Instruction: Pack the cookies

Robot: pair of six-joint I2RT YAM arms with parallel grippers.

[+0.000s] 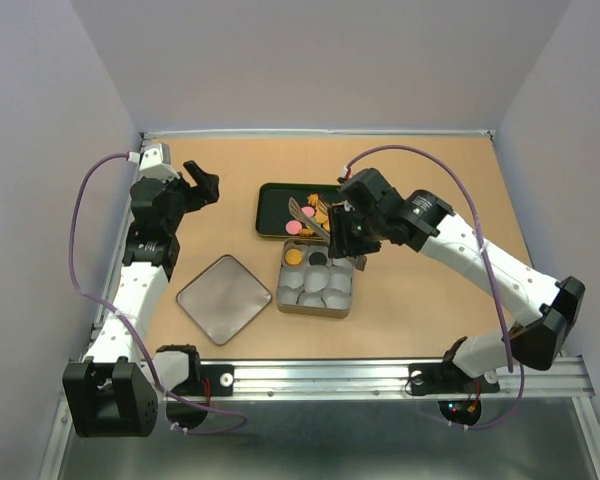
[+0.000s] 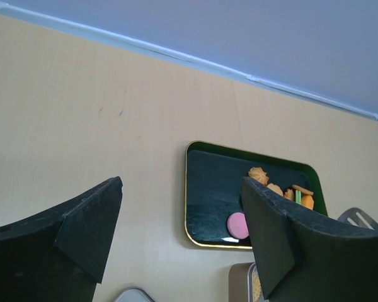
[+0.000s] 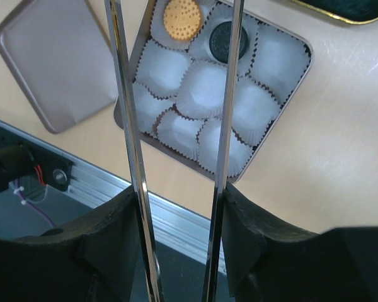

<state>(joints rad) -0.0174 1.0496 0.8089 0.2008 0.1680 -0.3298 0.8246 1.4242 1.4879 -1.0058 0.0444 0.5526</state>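
The cookies (image 1: 318,208) lie heaped at the right end of a dark green tray (image 1: 265,215); a pink one (image 2: 237,225) and orange ones (image 2: 274,187) show in the left wrist view. An orange cookie (image 3: 180,19) and a black cookie (image 3: 227,41) sit in white paper cups inside the square tin (image 3: 305,47). My right gripper (image 3: 179,207) is shut on metal tongs (image 3: 225,126), above the tin (image 1: 313,312). The tongs' blades (image 1: 308,218) reach toward the tray; their tips are cut off in the right wrist view. My left gripper (image 2: 183,233) hangs open and empty, left of the tray.
The tin's lid (image 1: 224,298) lies flat on the table left of the tin. A metal rail (image 1: 380,375) runs along the table's near edge. Walls close off the far side and both sides of the table.
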